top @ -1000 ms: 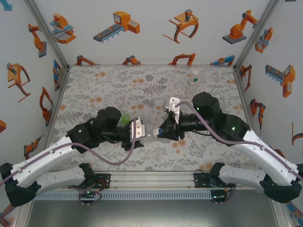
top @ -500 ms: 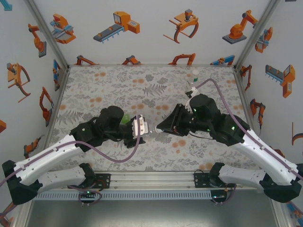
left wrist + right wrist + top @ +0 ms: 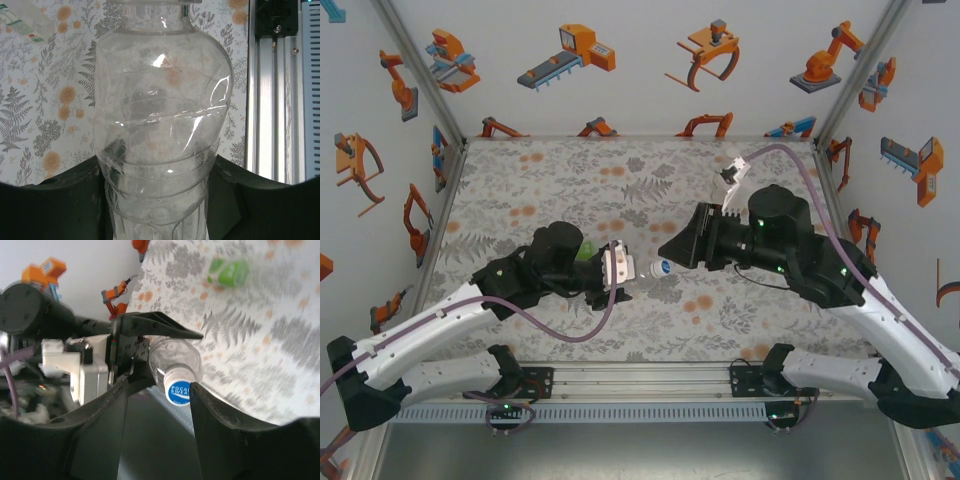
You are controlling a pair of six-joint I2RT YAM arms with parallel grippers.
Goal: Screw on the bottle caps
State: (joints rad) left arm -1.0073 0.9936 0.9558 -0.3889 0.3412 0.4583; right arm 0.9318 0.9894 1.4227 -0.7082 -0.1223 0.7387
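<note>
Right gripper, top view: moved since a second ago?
Yes. The right gripper has pulled back from the bottle cap, toward the far-right corner of the table.

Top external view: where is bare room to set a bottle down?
Bare mat along the back wall and by the left wall; also the near strip between the arm bases. Crowded mid-table around the held bottle and green bottle.

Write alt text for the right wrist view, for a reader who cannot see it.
The left gripper is shut on a clear plastic bottle, held on its side with its round blue-and-white screw cap facing the camera. The cap shows between the open fingers of the right gripper. A squat green-tinted plastic bottle lies farther off on the fern-patterned table.
</note>
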